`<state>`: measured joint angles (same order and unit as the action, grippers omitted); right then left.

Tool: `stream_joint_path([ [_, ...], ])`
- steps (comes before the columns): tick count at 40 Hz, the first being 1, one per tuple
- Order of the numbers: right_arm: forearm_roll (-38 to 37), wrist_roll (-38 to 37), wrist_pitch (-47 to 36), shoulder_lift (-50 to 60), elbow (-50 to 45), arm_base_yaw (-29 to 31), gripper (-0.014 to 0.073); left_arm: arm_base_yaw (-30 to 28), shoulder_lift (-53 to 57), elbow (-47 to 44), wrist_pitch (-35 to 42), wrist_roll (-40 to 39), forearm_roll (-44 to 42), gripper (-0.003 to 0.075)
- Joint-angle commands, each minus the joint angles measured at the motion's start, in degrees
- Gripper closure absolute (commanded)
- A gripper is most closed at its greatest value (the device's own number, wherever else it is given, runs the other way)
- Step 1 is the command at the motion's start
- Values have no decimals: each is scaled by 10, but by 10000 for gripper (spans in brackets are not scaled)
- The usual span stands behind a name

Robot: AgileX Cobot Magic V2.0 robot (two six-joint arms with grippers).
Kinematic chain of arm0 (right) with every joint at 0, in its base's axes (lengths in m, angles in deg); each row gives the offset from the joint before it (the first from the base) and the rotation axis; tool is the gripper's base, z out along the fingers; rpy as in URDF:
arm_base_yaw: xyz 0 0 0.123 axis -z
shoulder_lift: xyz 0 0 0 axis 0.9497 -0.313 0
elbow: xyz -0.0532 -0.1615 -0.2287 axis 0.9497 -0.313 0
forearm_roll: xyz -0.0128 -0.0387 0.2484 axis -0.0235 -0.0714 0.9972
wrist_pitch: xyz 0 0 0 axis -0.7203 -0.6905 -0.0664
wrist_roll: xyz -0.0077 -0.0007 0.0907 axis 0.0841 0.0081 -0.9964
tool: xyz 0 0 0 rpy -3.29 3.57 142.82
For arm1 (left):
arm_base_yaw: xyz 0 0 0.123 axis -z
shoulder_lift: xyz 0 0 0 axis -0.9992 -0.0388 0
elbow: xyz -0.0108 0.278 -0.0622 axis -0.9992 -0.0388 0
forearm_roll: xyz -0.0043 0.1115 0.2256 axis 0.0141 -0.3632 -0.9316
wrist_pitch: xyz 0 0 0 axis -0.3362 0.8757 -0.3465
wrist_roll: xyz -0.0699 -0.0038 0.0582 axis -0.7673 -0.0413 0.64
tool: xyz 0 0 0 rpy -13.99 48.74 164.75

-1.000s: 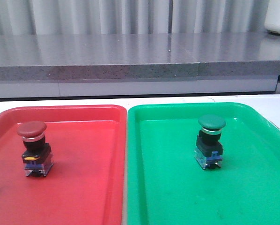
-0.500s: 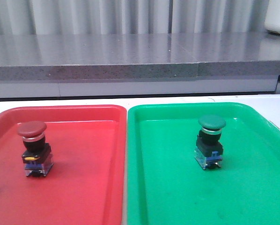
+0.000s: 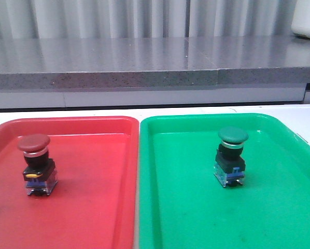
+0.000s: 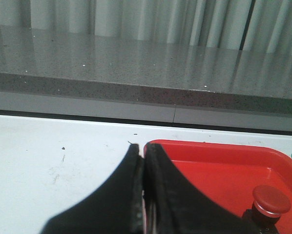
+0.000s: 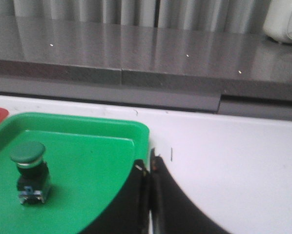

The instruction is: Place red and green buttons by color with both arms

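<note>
The red button [image 3: 37,163] stands upright in the red tray [image 3: 93,207], near its left side. The green button [image 3: 231,155] stands upright in the green tray [image 3: 196,218]. Neither arm shows in the front view. In the left wrist view my left gripper [image 4: 142,152] is shut and empty over the red tray's outer edge [image 4: 185,146], with the red button [image 4: 270,202] apart from it. In the right wrist view my right gripper [image 5: 149,163] is shut and empty at the green tray's outer edge [image 5: 141,134], with the green button [image 5: 30,170] apart from it.
The two trays lie side by side on a white table [image 3: 144,111]. A grey stone ledge [image 3: 144,62] runs along the back, before curtains. A white appliance [image 3: 306,18] stands on the ledge at the far right.
</note>
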<state>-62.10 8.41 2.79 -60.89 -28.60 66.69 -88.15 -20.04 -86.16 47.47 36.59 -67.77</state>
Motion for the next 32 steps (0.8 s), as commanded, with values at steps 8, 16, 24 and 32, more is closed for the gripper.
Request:
stream_joint_path([
  [8, 6, 8, -27, 13, -8, 48, 718, -2, 8, -13, 48, 1, 2, 740],
  [16, 6, 8, -26, 13, -8, 48, 718, -2, 8, -13, 48, 1, 2, 740],
  [24, 6, 8, -26, 13, -8, 48, 718, -2, 8, -13, 48, 1, 2, 740],
  [32, 6, 8, -26, 13, -8, 48, 718, -2, 8, -13, 48, 1, 2, 740],
])
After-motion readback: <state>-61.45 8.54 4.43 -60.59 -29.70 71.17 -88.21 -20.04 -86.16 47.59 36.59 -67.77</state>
